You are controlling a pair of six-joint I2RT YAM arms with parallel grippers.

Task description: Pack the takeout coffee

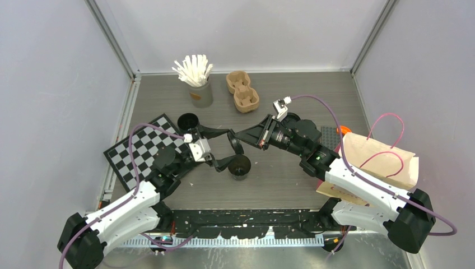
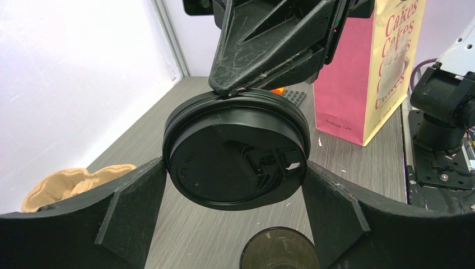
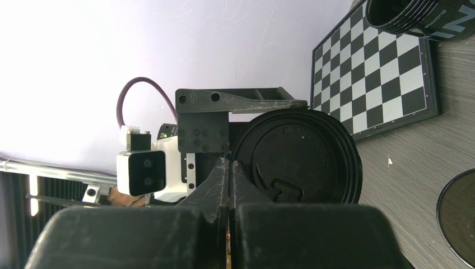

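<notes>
The right gripper (image 3: 229,175) is clamping shut on the rim of a black lid (image 3: 302,157), pinching only its edge and holding the disc up on its side in the air, so that both faces and the rest of the rim are staying clear for the other arm. The left gripper (image 2: 235,165) is standing with its jaws spread wide, one finger (image 2: 131,210) on each side of the lid; the lid's edges are appearing to meet the inner faces, but whether they are pressing or only bracketing it I cannot tell. This is looking like a handover, giving the left arm a hold across the lid's width, which would suit pressing it down flat. An open black cup (image 2: 277,251) is waiting on the table (image 1: 291,174) just below and in front of the lid, probably its destination. A second black cup (image 1: 189,121) is standing beside the far corner of the checkerboard (image 1: 140,150). The brown carrier (image 1: 242,89) is sitting well back, with both sockets showing nothing inside, and a paper bag (image 2: 367,84) is standing at the right.
</notes>
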